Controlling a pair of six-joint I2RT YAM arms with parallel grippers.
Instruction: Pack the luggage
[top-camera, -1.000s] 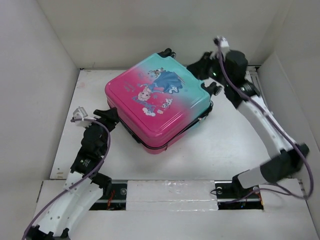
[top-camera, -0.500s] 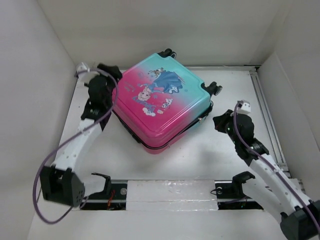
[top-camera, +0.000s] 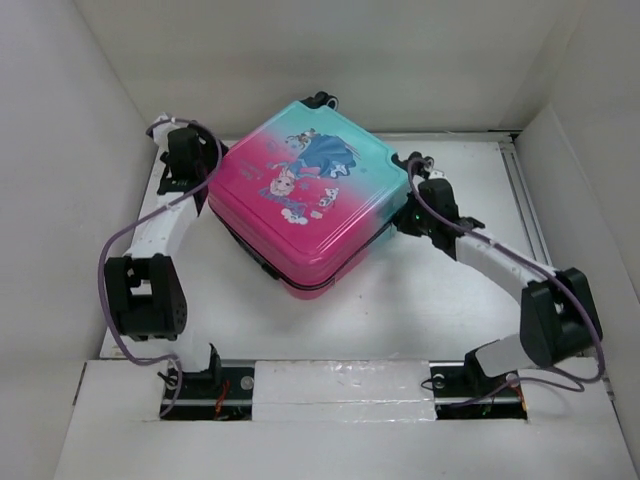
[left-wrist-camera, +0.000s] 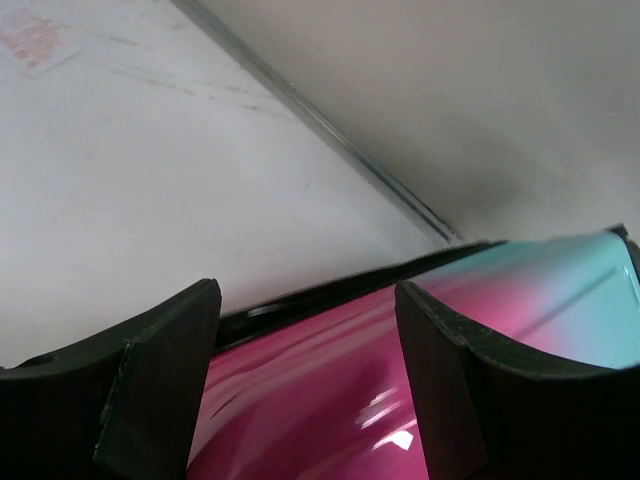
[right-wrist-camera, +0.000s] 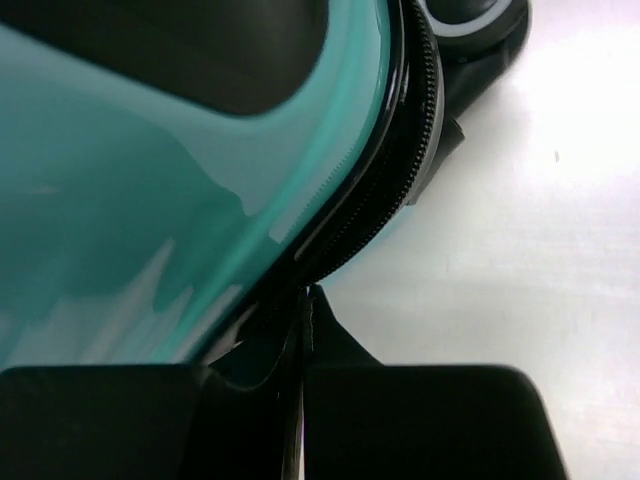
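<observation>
A white table (top-camera: 430, 300) with white walls on the left, right and far sides carries the closed luggage (top-camera: 305, 195). It lies flat at the table's middle, turned like a diamond, with the printed pink-to-teal shell up.

The left fingers (left-wrist-camera: 160, 390) are spread wide apart with nothing between them. They hover just over the pink shell at the luggage's left corner, beside its black rim. Behind them the left arm (top-camera: 165, 225) reaches up the left side of the table. Its wrist is at the far left and its elbow is bent near the left wall, above the base at the near edge.

The right fingers (right-wrist-camera: 420, 420) are pressed together against the black zip (right-wrist-camera: 390, 190) on the luggage's teal right edge, near a wheel (right-wrist-camera: 470, 20). I cannot tell whether they pinch anything. The right arm (top-camera: 500, 265) stretches low from that edge, right and nearward, to a folded elbow at the right, then back to its base.
</observation>
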